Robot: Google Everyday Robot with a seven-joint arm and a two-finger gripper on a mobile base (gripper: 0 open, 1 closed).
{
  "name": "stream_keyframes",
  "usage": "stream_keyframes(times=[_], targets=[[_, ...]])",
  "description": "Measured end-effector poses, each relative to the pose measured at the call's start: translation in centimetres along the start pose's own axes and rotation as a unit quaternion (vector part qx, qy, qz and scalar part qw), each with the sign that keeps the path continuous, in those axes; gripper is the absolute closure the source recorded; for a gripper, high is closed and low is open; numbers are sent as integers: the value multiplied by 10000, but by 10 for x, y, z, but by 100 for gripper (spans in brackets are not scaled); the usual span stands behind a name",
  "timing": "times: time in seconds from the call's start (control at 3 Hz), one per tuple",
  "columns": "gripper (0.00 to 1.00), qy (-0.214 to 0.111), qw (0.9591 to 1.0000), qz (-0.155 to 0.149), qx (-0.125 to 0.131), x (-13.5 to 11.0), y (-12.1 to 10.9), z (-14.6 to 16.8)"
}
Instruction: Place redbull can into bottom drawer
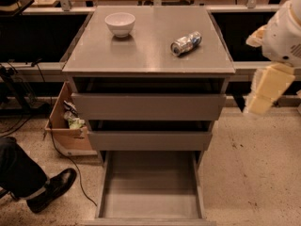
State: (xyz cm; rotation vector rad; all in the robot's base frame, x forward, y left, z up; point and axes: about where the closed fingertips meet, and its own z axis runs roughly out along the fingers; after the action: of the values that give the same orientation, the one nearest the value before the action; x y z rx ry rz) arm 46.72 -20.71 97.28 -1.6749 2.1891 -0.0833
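The redbull can lies on its side on the grey cabinet top, right of centre. It is small, shiny silver with bluish patches. The bottom drawer is pulled out at the foot of the cabinet, and its flat grey floor is bare. My gripper, cream-coloured, hangs in the air to the right of the cabinet, above the level of the top. It is well apart from the can and holds nothing I can see.
A white bowl stands on the cabinet top at the back left. The two upper drawers are slightly open. A cardboard box sits on the floor at the left. A person's leg and shoe are at the lower left. Benches run behind.
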Motion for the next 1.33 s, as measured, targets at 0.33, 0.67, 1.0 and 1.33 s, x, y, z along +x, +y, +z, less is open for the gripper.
stream_keyframes(times=[0.33, 0.67, 1.0, 1.33], targets=[[0, -442, 9979, 260, 398, -44, -71, 46], [0, -640, 9947, 531, 604, -70, -115, 78], [0, -780, 9907, 859, 709, -93, -160, 121], [0, -778, 9908, 859, 703, -93, -160, 122]])
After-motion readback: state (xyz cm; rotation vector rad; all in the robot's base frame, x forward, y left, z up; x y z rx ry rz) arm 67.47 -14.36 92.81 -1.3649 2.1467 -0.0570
